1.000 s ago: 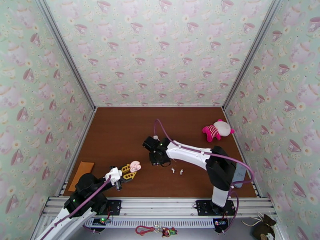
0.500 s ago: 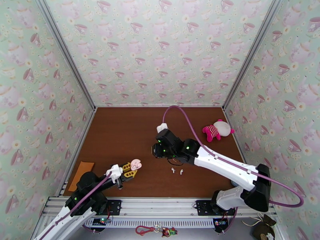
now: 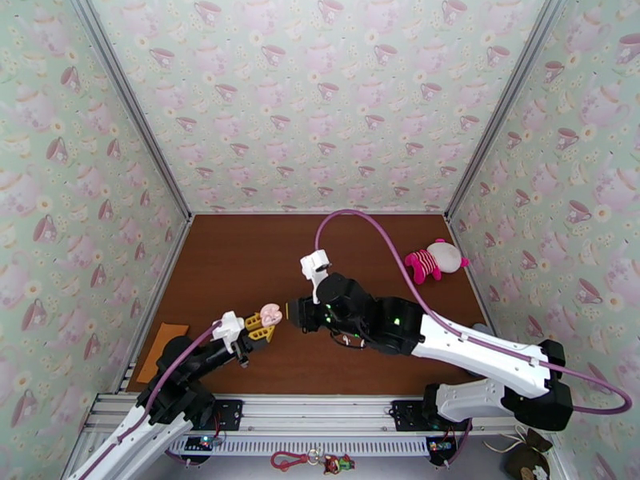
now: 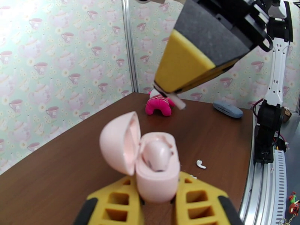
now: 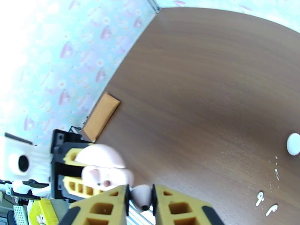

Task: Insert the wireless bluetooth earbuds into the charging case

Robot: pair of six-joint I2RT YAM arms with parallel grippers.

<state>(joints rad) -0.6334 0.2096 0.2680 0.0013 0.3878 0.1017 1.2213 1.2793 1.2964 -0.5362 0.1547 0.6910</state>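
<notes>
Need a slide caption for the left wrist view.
Left gripper holds the open pink charging case while the right gripper holds a white earbud just above it.

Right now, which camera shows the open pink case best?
Left wrist: the pink case sits close and large in the left hand, lid open, interior facing the lens. Top external shows it tiny; right wrist catches it low in frame, smaller.

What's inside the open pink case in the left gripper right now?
A rounded pink lump sits in the pink plastic clamshell case; earbud or moulding, I cannot tell. The case's wall hides its socket floor.
</notes>
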